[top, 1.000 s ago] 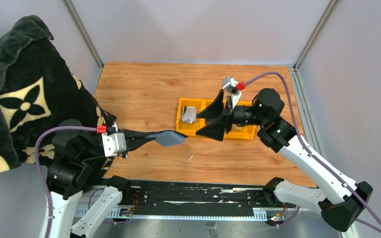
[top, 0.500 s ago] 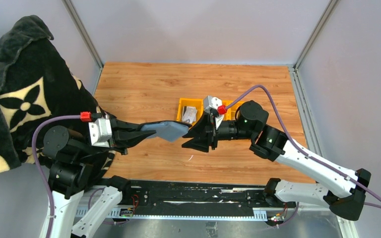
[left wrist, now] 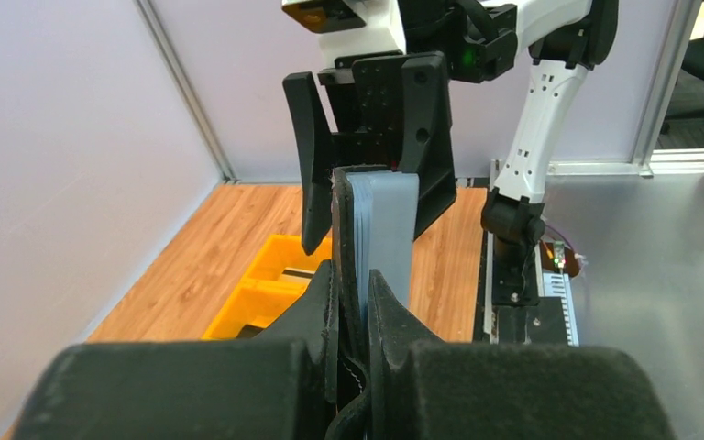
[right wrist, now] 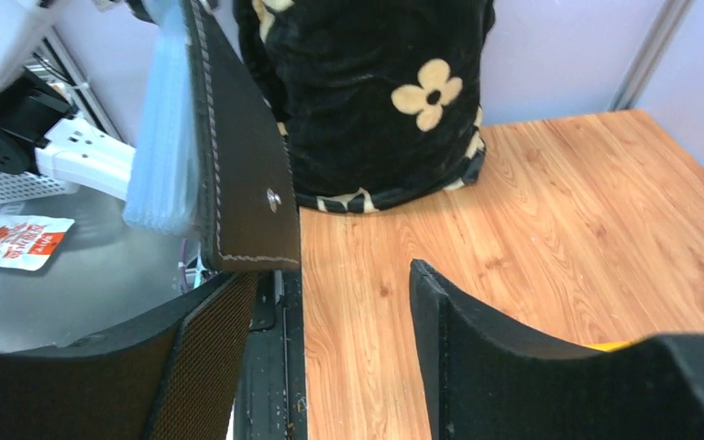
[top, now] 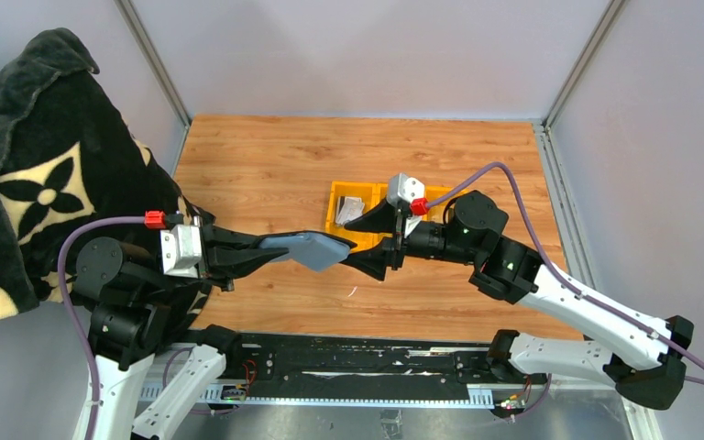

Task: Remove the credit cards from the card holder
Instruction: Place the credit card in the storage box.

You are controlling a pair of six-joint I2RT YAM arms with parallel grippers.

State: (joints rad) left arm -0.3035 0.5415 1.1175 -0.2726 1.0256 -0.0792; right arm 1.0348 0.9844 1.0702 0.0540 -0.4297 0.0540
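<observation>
- Wooden table (top: 266, 156) lies below; the left gripper (top: 275, 247) is clamped on the card holder (right wrist: 238, 174), held midair near centre.
- Credit cards (left wrist: 383, 229) sit inside; the right gripper (top: 357, 241), jaws apart, brackets their free end. Extraction is starting, and the next move is probably to pinch only the cards and pull.

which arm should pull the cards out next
Right. The right gripper is open, straddling the free end of the cards; the left gripper is shut on the card holder, steadying it.
</observation>
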